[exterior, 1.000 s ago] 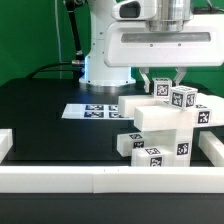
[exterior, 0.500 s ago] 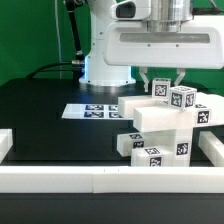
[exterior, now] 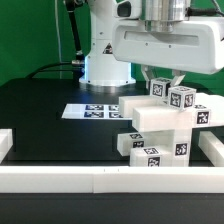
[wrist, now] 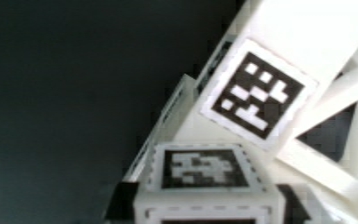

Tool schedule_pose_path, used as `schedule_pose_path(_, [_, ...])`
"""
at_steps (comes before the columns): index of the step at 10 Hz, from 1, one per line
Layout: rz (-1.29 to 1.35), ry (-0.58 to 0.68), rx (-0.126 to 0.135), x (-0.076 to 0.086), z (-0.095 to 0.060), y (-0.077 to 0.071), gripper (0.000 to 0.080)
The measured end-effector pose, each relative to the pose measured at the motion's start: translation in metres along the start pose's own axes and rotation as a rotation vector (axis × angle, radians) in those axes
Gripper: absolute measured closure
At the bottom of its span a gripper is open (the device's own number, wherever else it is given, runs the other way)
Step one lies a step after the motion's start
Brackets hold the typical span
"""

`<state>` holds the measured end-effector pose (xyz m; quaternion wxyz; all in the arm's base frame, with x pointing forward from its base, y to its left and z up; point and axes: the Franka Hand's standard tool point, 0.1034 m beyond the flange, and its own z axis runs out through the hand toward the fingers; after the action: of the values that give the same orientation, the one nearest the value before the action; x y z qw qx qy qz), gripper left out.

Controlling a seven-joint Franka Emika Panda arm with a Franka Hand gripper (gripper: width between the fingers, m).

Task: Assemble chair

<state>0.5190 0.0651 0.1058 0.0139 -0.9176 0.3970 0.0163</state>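
The gripper [exterior: 162, 84] is clamped on a tagged top part of the chair [exterior: 160, 128] (a stacked white assembly), right of the marker board [exterior: 92, 111] on the black table [exterior: 50, 125].

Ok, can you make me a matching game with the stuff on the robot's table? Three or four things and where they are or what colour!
Things:
1. gripper
2. marker board
3. chair parts
4. table

Descriptions:
A. flat sheet of tags lying on the table, to the exterior view's left of the stack
B. black surface
C. shut on the top piece of the stack
D. white blocks stacked up, with little black-and-white tags

Pairs: 1-C, 2-A, 3-D, 4-B
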Motion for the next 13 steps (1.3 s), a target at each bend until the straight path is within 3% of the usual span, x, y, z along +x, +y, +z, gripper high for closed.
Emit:
schedule_pose_path(5, [0.371,-0.003,0.014,-0.0037,-0.0007,-0.0054,0.0528])
schedule_pose_path(7, [0.406,-0.003,0.014,-0.0042,-0.0005,-0.0057,0.0528])
schedule_pose_path(8, [0.386,-0.003,0.014,-0.0042,-0.0005,-0.0057,0.0431])
schedule_pose_path(9, [0.36,-0.003,0.014,-0.0044,-0.0004,-0.0058,0.0269])
schedule_pose_path(10, [0.33,-0.002,0.011,-0.0056,-0.0003,-0.0064,0.0269])
schedule_pose_path(11, [0.245,0.0,0.009,-0.0069,-0.0004,-0.0074,0.0177])
schedule_pose_path(13, [0.108,0.002,0.007,-0.0087,-0.0003,-0.0086,0.0154])
